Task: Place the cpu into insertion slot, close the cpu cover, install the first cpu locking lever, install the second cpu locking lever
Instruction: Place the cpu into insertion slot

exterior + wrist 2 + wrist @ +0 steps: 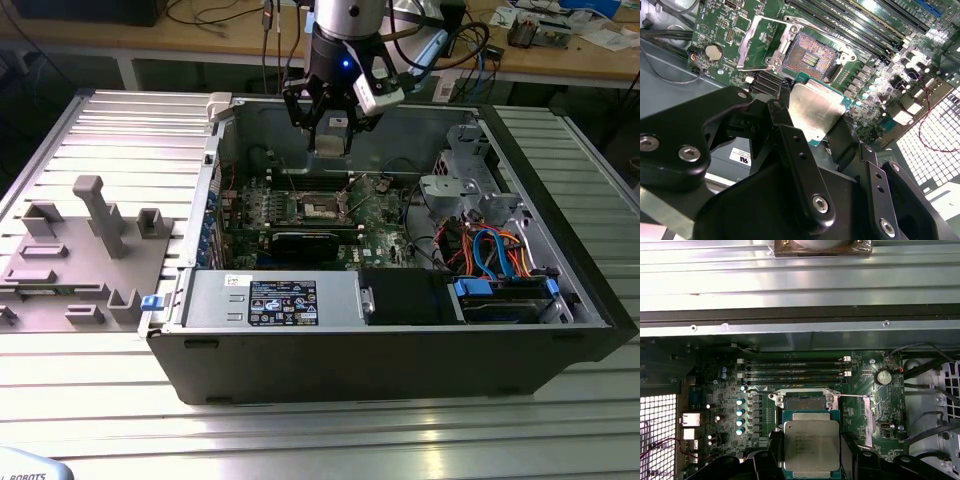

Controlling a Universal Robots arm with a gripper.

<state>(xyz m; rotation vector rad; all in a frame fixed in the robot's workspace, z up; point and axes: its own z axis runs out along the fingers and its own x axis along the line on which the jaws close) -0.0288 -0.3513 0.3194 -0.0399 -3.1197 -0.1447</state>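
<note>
My gripper (pixel 330 132) hangs inside the open computer case (pixel 190 345), above the motherboard (pixel 385 215). It is shut on the cpu (pixel 816 111), a flat square chip with a silvery top, gripped at two opposite edges by black fingers (pixel 785 107). In the first wrist view the cpu (pixel 811 446) sits just short of the insertion slot (pixel 805 402). The bare insertion slot (pixel 810 57) shows its gold contacts. The cpu cover (pixel 756 42), a silvery frame plate, stands flipped open beside the slot. A thin lever (pixel 852 397) runs along the socket edge.
A long black card (pixel 305 243) lies across the board near the socket. A grey power supply (pixel 275 300) fills the case front, and a drive cage with blue and orange cables (pixel 495 255) is on the exterior view's right. A grey fixture (pixel 85 250) stands outside the case.
</note>
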